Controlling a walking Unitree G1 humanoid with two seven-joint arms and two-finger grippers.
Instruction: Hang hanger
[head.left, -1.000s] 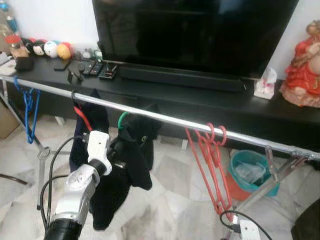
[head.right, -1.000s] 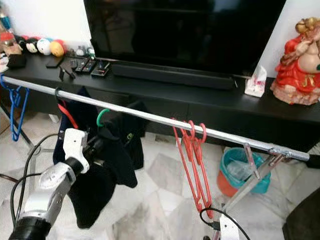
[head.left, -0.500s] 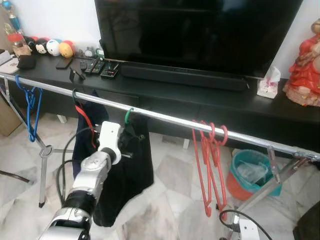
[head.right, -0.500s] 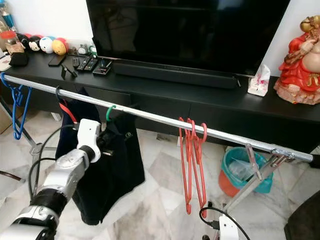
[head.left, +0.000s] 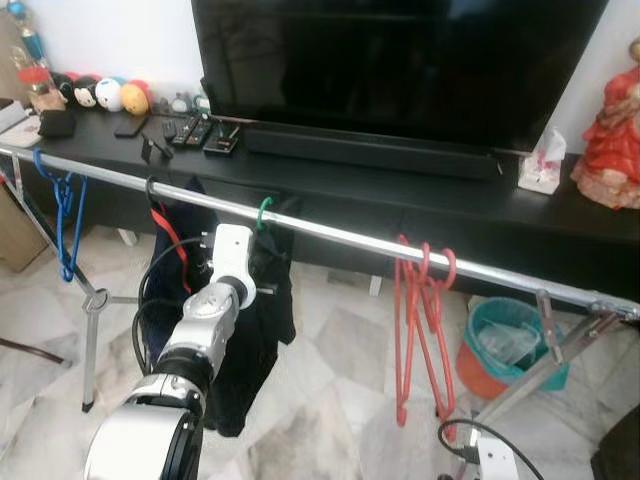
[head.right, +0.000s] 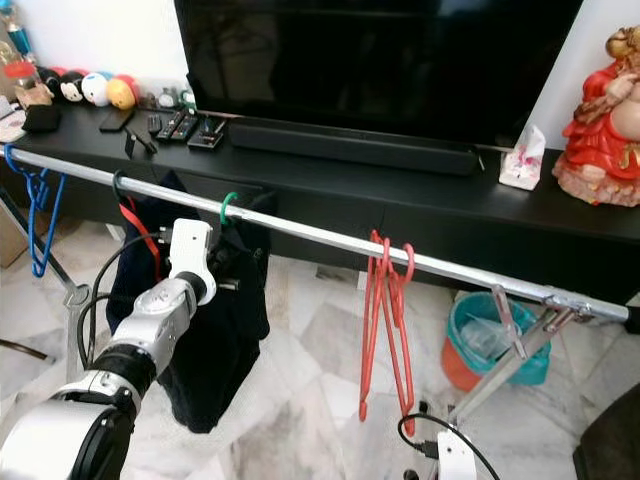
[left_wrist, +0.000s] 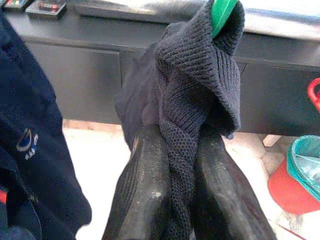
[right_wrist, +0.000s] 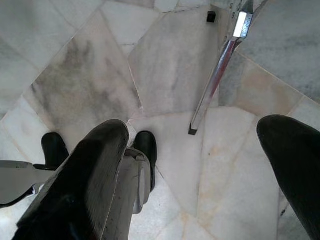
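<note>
A green hanger's hook (head.left: 262, 210) sits over the silver rail (head.left: 340, 236), carrying a dark knit garment (head.left: 262, 320) that hangs below. My left gripper (head.left: 262, 287) is just under the rail, shut on a fold of that garment (left_wrist: 195, 75) below the green hook (left_wrist: 221, 12). The knit cloth is pinched between the two black fingers (left_wrist: 147, 180). My right gripper (right_wrist: 192, 145) hangs low over the marble floor, open, with nothing between its fingers.
A navy garment on a red hanger (head.left: 170, 250) hangs left of the green one. Blue hangers (head.left: 65, 215) hang at the rail's left end, red hangers (head.left: 422, 330) to the right. Behind stand a black console (head.left: 450, 200) with a TV (head.left: 400, 60); a teal bin (head.left: 510, 335) sits on the floor.
My left gripper has moved a little with the dark garment, which now hangs straighter. The red hangers have swung from a slant to vertical. The camera has shifted slightly.
</note>
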